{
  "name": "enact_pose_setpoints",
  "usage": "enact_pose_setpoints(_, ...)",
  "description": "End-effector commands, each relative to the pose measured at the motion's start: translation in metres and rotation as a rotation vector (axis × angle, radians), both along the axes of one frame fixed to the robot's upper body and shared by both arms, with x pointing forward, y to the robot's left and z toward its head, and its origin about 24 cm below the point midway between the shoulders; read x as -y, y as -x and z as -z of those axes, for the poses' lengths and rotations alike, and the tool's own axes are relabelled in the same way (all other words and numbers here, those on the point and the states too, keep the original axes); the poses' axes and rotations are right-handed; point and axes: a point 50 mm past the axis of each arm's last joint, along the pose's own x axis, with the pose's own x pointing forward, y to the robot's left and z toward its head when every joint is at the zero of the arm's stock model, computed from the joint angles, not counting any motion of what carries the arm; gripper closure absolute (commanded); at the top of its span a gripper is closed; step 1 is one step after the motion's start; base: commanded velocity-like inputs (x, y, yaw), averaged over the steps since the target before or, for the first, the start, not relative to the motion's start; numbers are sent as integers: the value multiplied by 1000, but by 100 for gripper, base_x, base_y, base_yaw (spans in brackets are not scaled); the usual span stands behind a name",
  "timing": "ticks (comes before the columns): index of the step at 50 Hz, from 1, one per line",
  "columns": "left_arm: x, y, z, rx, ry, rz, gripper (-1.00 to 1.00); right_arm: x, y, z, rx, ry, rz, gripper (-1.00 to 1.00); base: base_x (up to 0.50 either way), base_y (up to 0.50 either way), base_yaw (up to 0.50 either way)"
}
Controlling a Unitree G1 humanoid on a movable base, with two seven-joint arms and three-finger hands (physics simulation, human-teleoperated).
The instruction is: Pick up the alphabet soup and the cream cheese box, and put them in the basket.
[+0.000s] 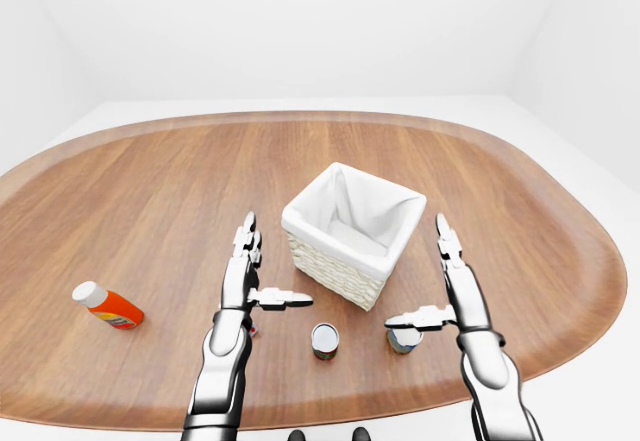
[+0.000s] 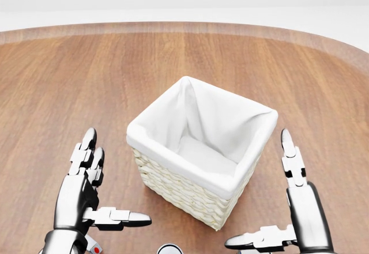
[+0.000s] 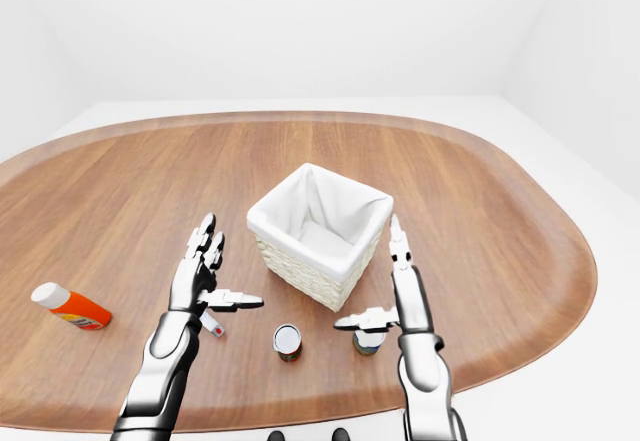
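A wicker basket [image 2: 179, 186] with a white liner stands mid-table. Below it in the left-eye view are two upright cans: one with a red and green label [image 1: 324, 341], one with a blue label [image 1: 404, 342]. I cannot tell which is the alphabet soup. A small white box with a red spot [image 3: 212, 325], likely the cream cheese, lies just below my left hand. My left hand [image 2: 112, 185] hovers open left of the basket. My right hand [image 1: 418, 271] is open to its right, thumb over the blue-labelled can. Neither hand holds anything.
An orange bottle with a white cap [image 1: 108, 305] lies on its side far left on the oval wooden table [image 1: 150, 191]. White floor surrounds the table. The table's near edge runs just below the cans.
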Motion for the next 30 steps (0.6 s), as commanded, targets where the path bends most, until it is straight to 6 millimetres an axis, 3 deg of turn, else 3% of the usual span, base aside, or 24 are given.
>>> enact_pose_setpoints(1,-1,0,-1,-2,4,-3,-100,-9,34,-6,-38,154,-39,-100,0,0,0)
enact_pose_setpoints(8,-1,0,-1,0,10,-5,-100,-3,41,-4,-64,177,-25,-100,0,0,0)
enact_pose_setpoints(30,-2,0,-5,0,32,-9,-100,9,39,38,-247,260,25,-100,0,0,0)
